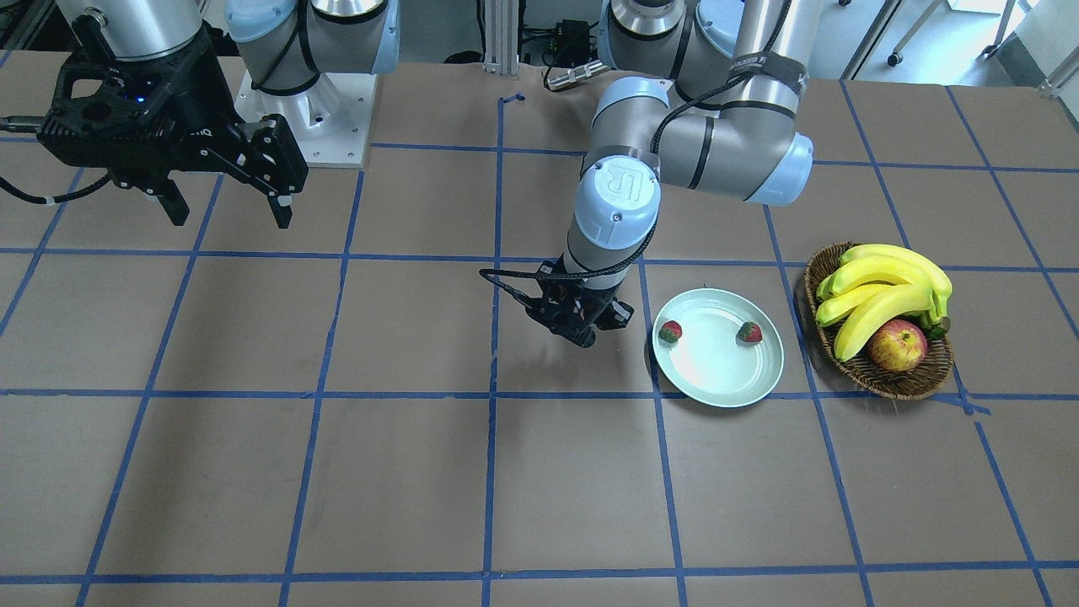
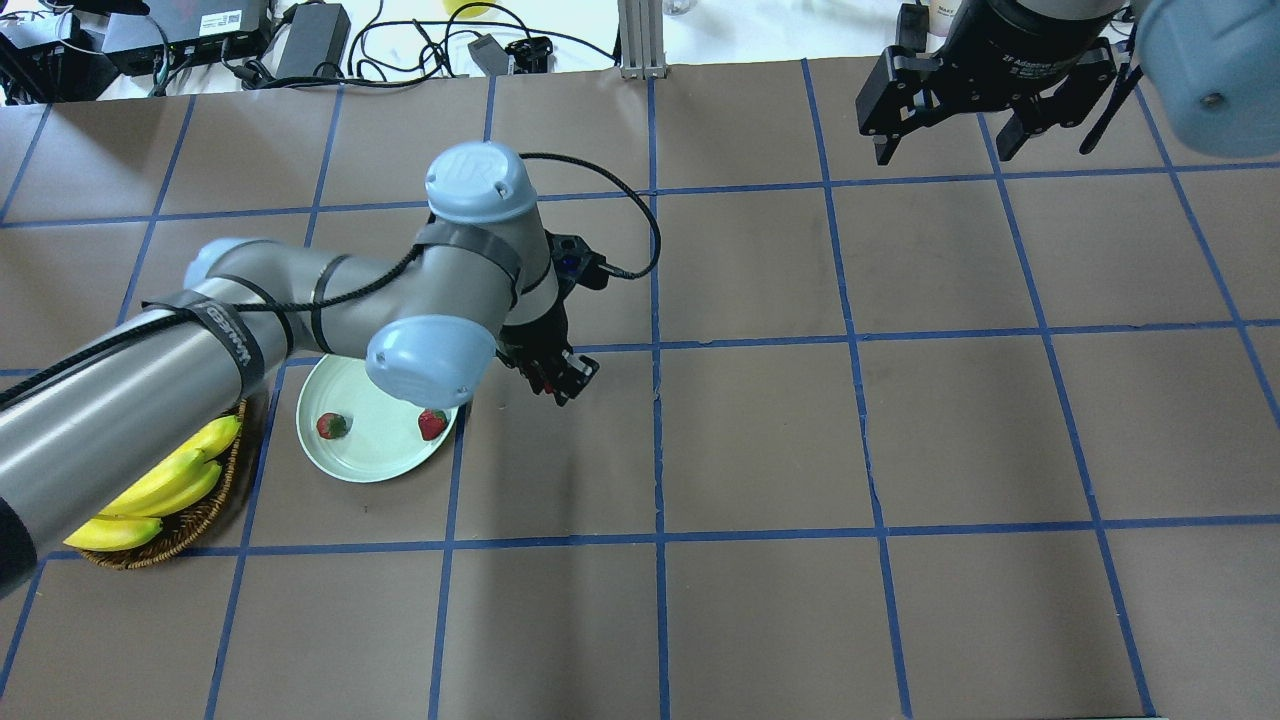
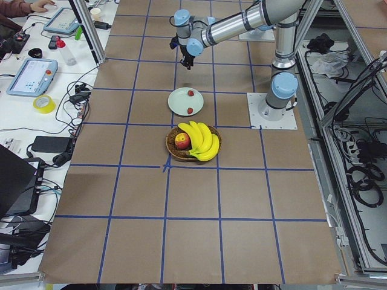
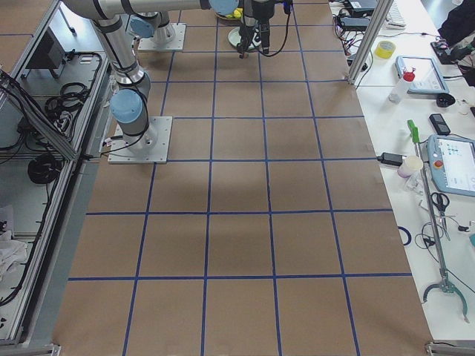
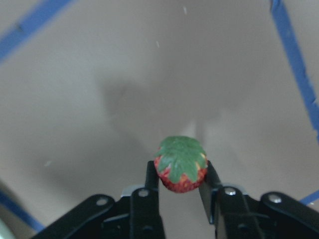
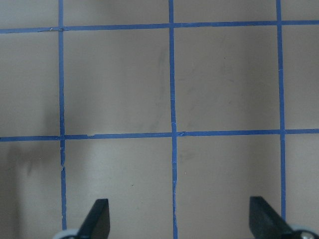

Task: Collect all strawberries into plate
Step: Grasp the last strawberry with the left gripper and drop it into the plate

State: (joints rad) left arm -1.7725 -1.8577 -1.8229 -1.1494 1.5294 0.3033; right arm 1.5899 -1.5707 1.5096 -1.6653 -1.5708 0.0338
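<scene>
The plate [image 2: 370, 460] holds a left strawberry [image 2: 332, 426] and a right strawberry [image 2: 433, 424]. Just right of it, the left gripper [image 2: 565, 380] pinches the third strawberry [image 5: 181, 164] above the table [image 2: 760, 440], undelivered; far right, the right gripper [image 2: 945, 152] hangs spread wide, empty.

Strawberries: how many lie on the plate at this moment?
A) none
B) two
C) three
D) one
B: two strawberries lie on the plate, while the third strawberry is clamped in the left tool, off the plate.
</scene>
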